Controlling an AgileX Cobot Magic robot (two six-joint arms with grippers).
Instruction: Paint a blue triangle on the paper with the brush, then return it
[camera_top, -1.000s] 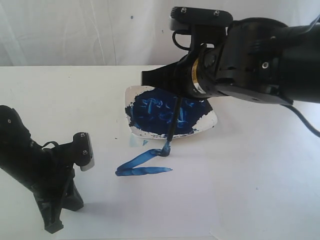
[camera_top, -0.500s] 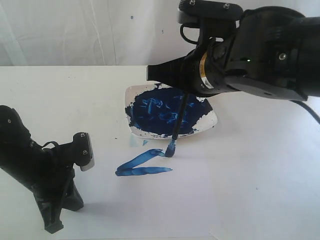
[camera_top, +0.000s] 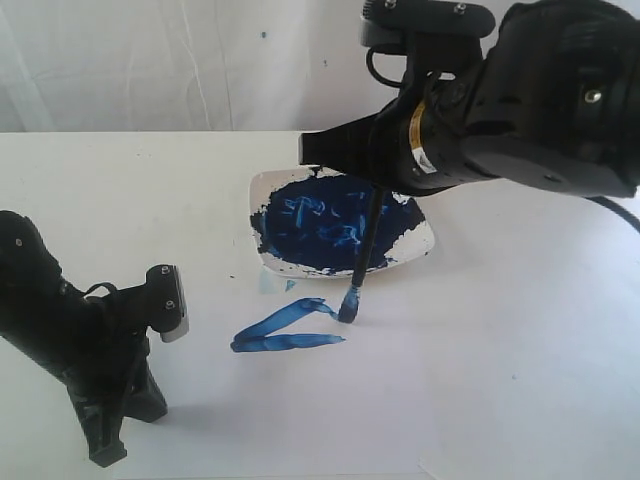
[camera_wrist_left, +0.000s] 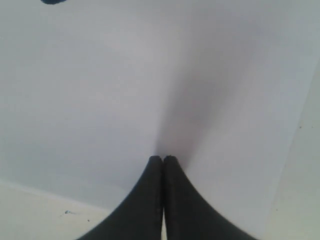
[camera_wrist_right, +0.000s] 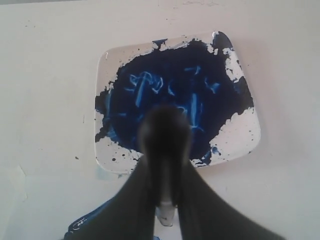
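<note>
Shifted right off the blue triangle (camera_top: 285, 328) strokes, the brush (camera_top: 361, 250) (tip on the paper (camera_top: 470, 370)) sits clamped in the right gripper (camera_top: 377, 180).

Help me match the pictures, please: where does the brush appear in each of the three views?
Exterior view: the brush stands nearly upright just right of centre, crossing the dish, with its tip down at the paper.
Left wrist view: the brush is not in it.
Right wrist view: the brush is seen end-on and blurred, overlapping the dish's paint-smeared edge.
Shared landmark: the dish of blue paint, in the exterior and right wrist views.
</note>
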